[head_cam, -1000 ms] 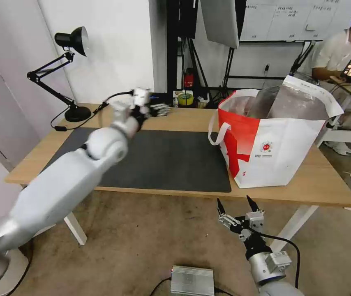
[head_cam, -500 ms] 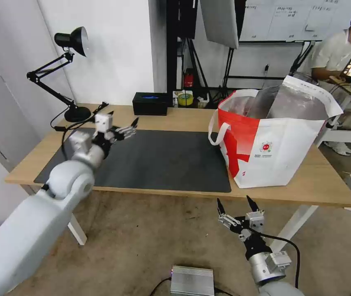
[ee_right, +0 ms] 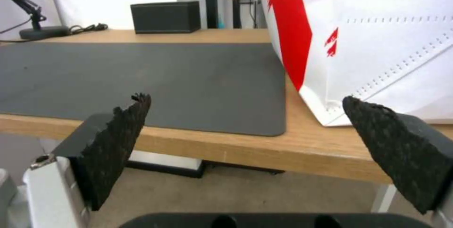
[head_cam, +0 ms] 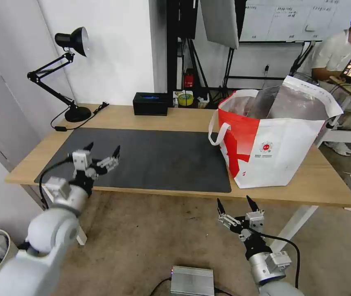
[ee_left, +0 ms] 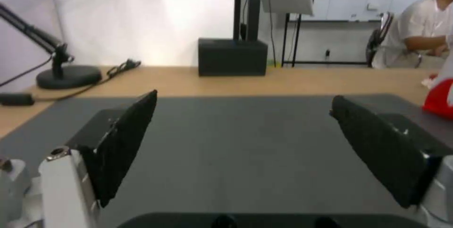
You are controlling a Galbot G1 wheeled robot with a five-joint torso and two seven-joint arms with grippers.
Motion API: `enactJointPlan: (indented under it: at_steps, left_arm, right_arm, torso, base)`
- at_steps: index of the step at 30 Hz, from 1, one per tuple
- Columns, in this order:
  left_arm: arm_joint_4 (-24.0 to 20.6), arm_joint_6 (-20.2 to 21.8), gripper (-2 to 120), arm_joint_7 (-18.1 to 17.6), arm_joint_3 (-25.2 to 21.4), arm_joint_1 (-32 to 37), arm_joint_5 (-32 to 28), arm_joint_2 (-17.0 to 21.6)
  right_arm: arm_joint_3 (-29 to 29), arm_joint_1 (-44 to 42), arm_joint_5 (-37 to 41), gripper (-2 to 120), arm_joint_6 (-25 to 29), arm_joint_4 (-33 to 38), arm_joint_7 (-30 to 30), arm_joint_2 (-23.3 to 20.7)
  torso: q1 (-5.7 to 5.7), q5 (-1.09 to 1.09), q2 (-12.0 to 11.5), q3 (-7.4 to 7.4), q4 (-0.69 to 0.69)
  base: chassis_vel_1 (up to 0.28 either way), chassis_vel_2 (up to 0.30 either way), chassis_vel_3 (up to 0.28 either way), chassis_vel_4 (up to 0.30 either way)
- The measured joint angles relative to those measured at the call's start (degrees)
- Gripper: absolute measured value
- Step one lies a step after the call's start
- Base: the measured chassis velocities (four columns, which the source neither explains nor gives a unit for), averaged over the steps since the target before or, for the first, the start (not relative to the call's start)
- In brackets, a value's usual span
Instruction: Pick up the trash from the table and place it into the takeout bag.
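Observation:
The takeout bag (head_cam: pixel 274 135), white and red with a foil lining, stands open on the right end of the table (head_cam: pixel 183 117). No trash is in view on the table or its dark grey mat (head_cam: pixel 163 158). My left gripper (head_cam: pixel 102 149) hangs open and empty over the mat's front left corner; its black fingers (ee_left: pixel 127 139) frame bare mat. Below the table's front edge, in front of the bag, my right gripper (head_cam: pixel 234 203) is parked open and empty. The bag's lower wall (ee_right: pixel 377 44) is close ahead in the right wrist view.
A black box (head_cam: pixel 150 103) sits at the table's back edge, and a black desk lamp (head_cam: pixel 73 74) with its cable stands at the back left. A metal unit (head_cam: pixel 192 280) lies on the floor near my base. A person sits behind the bag at a separate desk.
My left arm has drawn back from the far side of the table near the black box to the mat's front left corner, lowering as it came. The right arm has not moved.

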Motion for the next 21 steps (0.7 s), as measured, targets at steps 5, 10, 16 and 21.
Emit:
enactJointPlan:
  at_steps: [5,10,16,21]
  left_arm:
    - [-0.83,-2.47,100,2.57,-2.4,4.67,2.57,-2.86]
    - [-1.1,-5.08,100,4.53,-3.91,7.97,4.73,-4.79]
    - [0.08,-8.21,100,5.39,-4.48,9.3,5.05,-5.94]
    - [0.52,-10.57,100,6.01,-5.57,10.32,6.1,-6.61]
  right_arm:
    - [0.0,0.0,0.0,100,0.0,0.0,0.0,0.0]
    - [0.0,0.0,0.0,100,0.0,0.0,0.0,0.0]
    - [0.0,0.0,0.0,100,0.0,0.0,0.0,0.0]
    - [0.0,0.0,0.0,100,0.0,0.0,0.0,0.0]
  torso:
    - [0.0,0.01,0.0,0.0,0.0]
    - [0.01,0.0,0.0,0.0,0.0]
    - [0.01,0.0,0.0,0.0,0.0]
    - [0.01,0.0,0.0,0.0,0.0]
  base:
    - [0.0,0.0,0.0,0.0]
    - [0.0,0.0,0.0,0.0]
    - [0.0,0.0,0.0,0.0]
    - [0.0,0.0,0.0,0.0]
